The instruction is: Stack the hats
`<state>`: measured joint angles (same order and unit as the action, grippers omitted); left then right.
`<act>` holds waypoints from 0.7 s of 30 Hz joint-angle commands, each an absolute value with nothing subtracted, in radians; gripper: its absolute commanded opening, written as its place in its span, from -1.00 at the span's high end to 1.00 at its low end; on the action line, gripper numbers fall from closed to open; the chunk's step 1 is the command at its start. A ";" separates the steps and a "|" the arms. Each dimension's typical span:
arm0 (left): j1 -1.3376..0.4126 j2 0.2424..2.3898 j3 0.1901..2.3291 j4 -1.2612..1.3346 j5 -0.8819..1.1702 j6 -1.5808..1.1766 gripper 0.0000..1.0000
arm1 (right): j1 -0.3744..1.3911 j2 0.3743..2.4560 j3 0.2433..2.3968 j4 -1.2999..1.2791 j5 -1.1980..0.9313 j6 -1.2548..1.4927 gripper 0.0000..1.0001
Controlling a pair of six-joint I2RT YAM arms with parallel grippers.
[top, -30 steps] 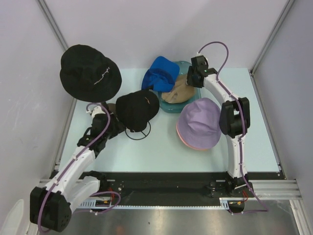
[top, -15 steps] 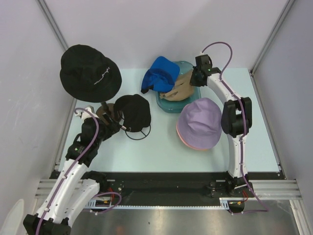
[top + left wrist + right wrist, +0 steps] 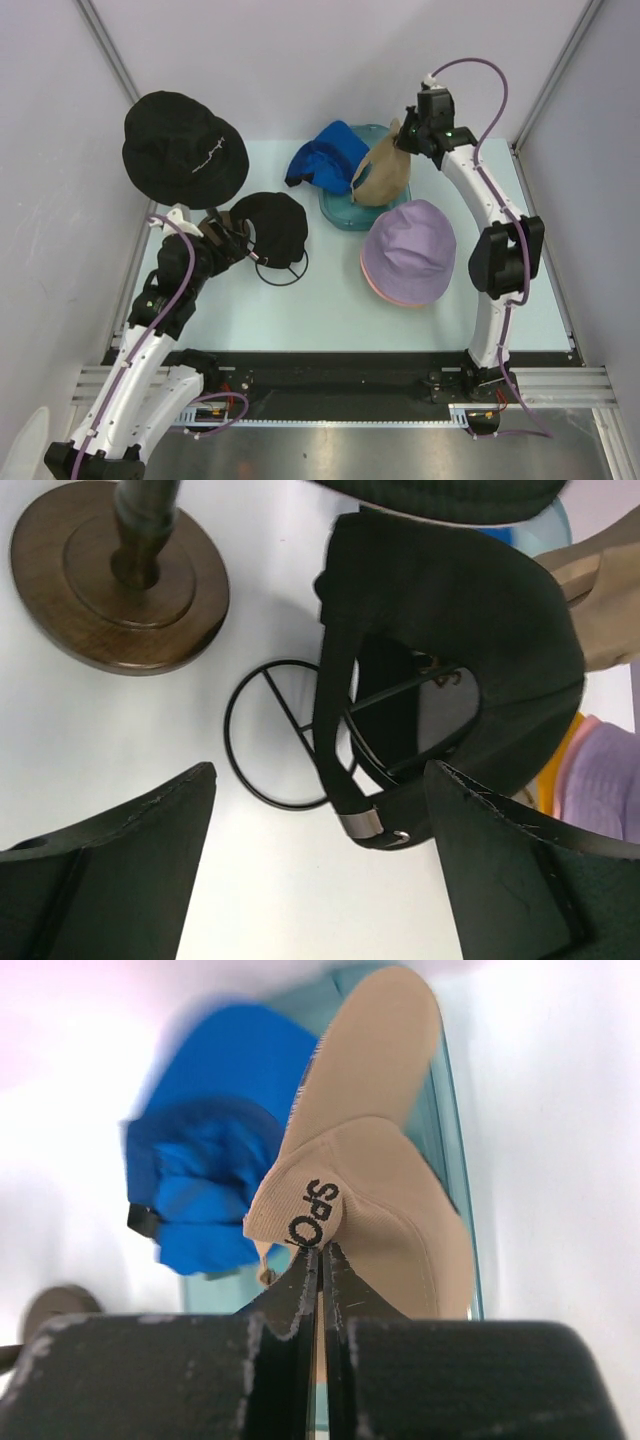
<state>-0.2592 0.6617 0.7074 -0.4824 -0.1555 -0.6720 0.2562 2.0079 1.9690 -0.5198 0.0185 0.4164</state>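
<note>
Top external — hats (image 3: 408, 250) on pale blue tabletop (image 3: 330, 310), pale walls (image 3: 300, 60) around

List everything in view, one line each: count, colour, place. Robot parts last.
black bucket hat: one, black with white lettering, on the wooden stand, far left
black cap: one, black, on the wire stand, left of centre
blue cap: one, blue, partly on the dish
tan cap: one, tan, over the dish
lavender bucket hat: one, lavender, right of centre
pink hat: one, rim showing under the lavender one
dish: one, teal, far centre
wooden stand: one, brown
wire stand: one, black
table: one, pale blue
left arm: jaws open by black cap
right arm: jaws pinching tan cap
</note>
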 commanded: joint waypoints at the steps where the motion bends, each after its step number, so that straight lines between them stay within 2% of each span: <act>1: -0.252 0.652 0.762 -0.400 -0.077 -0.582 -0.80 | 0.252 1.893 1.988 -0.449 0.025 0.436 1.00; 7: -0.252 0.706 0.879 -0.387 -0.029 -0.445 -0.75 | 0.258 1.812 1.986 -0.426 -0.031 0.400 1.00; 14: -0.287 0.811 1.031 -0.273 0.136 -0.391 -0.67 | 0.275 1.703 1.985 -0.397 -0.069 0.367 1.00; 21: -0.451 0.989 1.158 -0.169 0.208 -0.305 -0.68 | 0.293 1.577 1.931 -0.382 -0.161 0.347 1.00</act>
<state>-0.3733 0.9173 1.0775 -0.2722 0.1211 -0.3859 0.2817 1.6878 1.9553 -0.4641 -0.0860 0.3782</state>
